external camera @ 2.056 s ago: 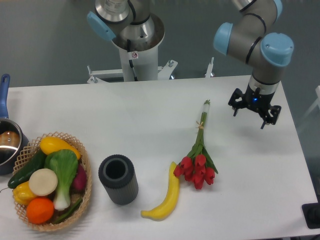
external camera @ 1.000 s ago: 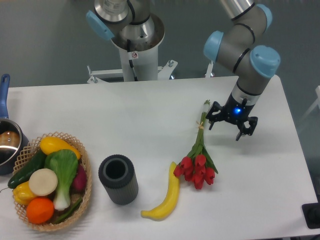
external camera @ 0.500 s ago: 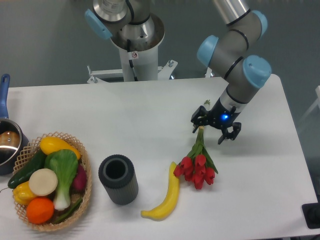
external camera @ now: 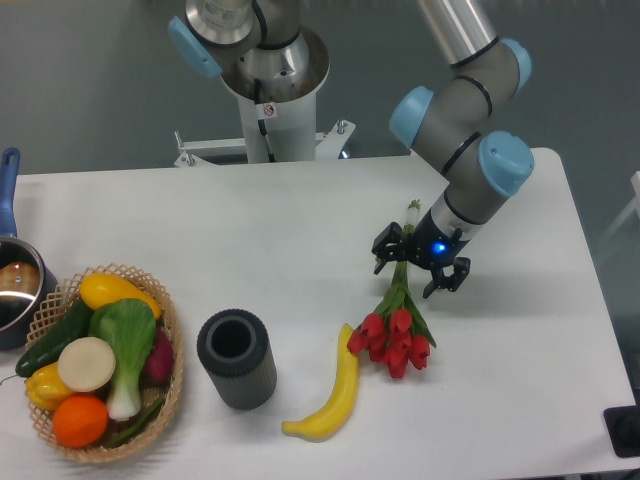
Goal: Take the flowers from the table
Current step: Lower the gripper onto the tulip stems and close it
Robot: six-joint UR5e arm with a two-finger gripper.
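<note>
The flowers (external camera: pixel 394 335) lie on the white table (external camera: pixel 300 230), several red tulip buds toward the front, thin green stems running back toward the far edge. My gripper (external camera: pixel 406 279) hovers right over the stems where they meet the leaves, open, with one black finger on each side of the bunch. The stem tip (external camera: pixel 412 210) shows behind the gripper. I cannot tell whether the fingers touch the table.
A yellow banana (external camera: pixel 330 398) lies just left of the buds. A dark ribbed cylinder cup (external camera: pixel 236 358) stands further left. A wicker basket (external camera: pixel 172 352) of vegetables and fruit sits at the front left, with a pot (external camera: pixel 15 285) behind it.
The gripper has travelled from the right side of the table leftward and forward, arriving over the flower stems. The flowers have not moved.
</note>
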